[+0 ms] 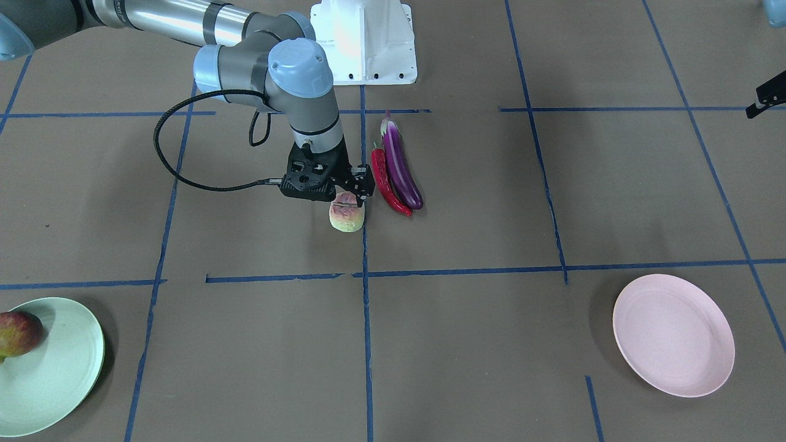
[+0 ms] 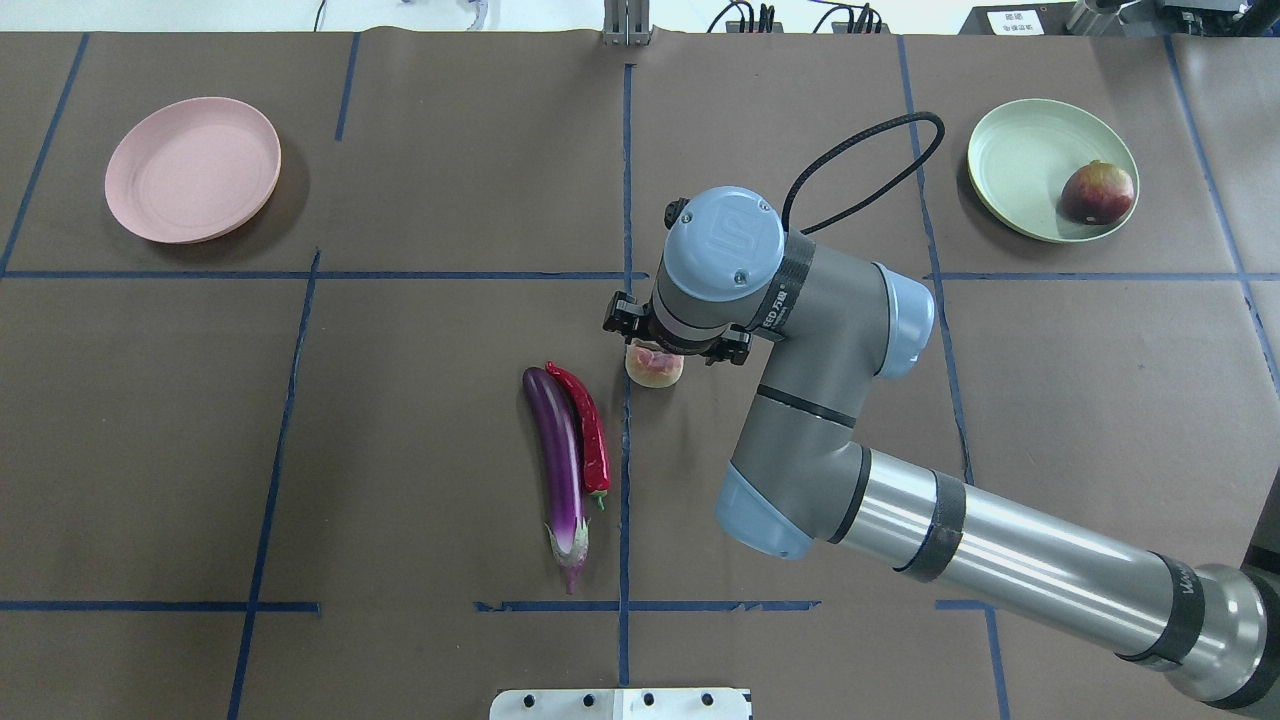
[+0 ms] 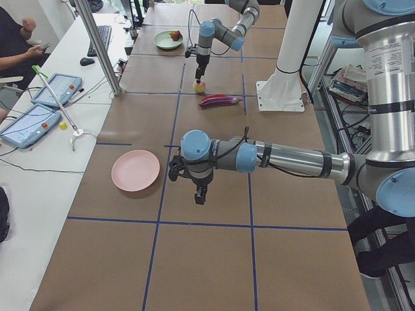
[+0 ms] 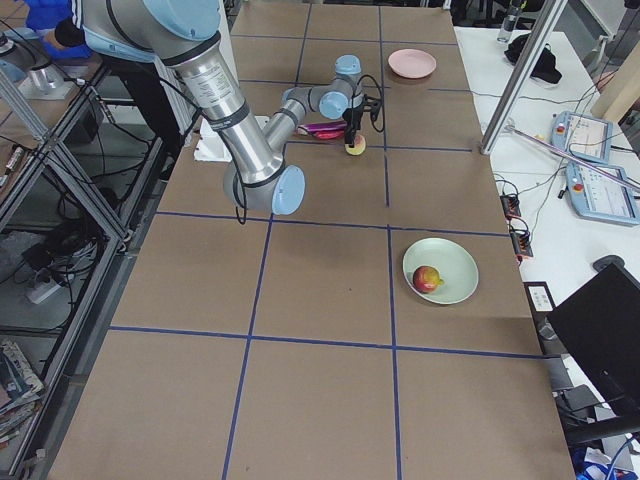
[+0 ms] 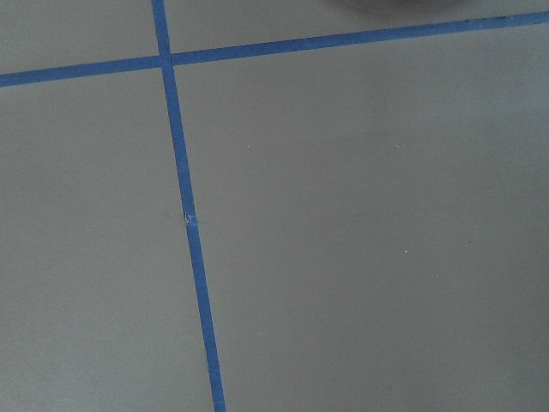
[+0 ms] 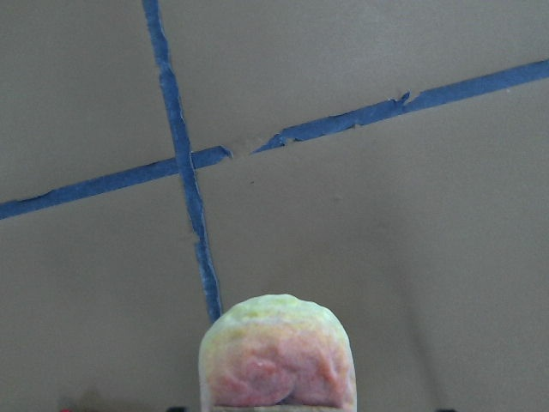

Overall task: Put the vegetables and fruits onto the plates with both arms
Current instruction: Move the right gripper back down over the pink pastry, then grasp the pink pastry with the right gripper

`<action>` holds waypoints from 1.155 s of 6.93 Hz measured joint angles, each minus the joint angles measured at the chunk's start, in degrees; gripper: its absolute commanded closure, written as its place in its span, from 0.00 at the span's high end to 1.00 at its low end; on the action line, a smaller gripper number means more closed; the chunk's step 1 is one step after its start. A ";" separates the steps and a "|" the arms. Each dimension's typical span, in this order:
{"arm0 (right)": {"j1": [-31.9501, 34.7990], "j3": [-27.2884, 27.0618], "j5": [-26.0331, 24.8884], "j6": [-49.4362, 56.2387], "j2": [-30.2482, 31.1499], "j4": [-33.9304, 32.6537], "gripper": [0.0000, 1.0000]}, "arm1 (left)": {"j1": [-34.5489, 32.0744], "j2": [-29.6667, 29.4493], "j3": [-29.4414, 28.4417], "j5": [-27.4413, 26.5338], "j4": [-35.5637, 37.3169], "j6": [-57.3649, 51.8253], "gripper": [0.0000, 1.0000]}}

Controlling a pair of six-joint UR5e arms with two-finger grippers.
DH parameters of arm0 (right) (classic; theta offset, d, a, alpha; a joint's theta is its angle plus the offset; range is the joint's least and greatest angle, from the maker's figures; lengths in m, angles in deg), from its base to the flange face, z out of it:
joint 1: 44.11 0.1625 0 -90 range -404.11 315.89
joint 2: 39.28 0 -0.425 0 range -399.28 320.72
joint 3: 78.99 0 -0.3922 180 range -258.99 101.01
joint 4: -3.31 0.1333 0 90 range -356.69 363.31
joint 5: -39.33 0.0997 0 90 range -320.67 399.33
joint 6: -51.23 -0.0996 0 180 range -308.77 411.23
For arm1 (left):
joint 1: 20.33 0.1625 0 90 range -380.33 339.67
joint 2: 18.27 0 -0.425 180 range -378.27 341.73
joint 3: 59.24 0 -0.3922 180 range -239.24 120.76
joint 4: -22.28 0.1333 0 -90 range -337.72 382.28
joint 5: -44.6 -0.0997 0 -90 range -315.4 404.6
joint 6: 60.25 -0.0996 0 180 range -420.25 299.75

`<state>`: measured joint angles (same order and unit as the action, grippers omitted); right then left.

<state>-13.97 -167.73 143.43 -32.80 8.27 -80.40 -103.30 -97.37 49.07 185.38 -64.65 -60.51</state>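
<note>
At the table's centre, we see the right gripper low over the pale fruit; it is open and not gripping. Just beside them, toward the robot's edge, the eggplant and chili lie touching. The red fruit rests on the green plate in the far right corner, the pink plate in the far left. The left gripper hovers near the pink plate, its state unclear to us.
</note>
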 measured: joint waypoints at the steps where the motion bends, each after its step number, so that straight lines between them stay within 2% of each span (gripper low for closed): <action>1: -0.23 0.70 -0.57 -0.07 -0.46 -0.08 1.00 | 0.00 0.00 -0.03 0.25 0.00 0.00 1.00; 5: -0.52 5.48 -1.42 -0.28 -2.71 0.53 0.98 | 0.00 0.00 -0.03 0.37 0.00 0.00 1.00; 6: -0.66 6.49 -1.66 -0.21 -2.77 0.75 0.78 | 0.00 0.00 0.01 0.37 0.00 0.00 1.00; 7: -0.84 7.90 -1.86 -0.55 -3.32 0.93 0.30 | 0.00 0.00 0.04 0.38 -0.02 0.00 1.00; 8: -0.96 9.38 -1.96 -1.26 -4.27 1.00 0.00 | 0.00 0.00 0.07 0.38 -0.06 0.00 1.00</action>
<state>-14.93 -158.36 141.47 -34.06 4.00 -79.39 -103.30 -97.37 49.15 185.75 -64.71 -60.51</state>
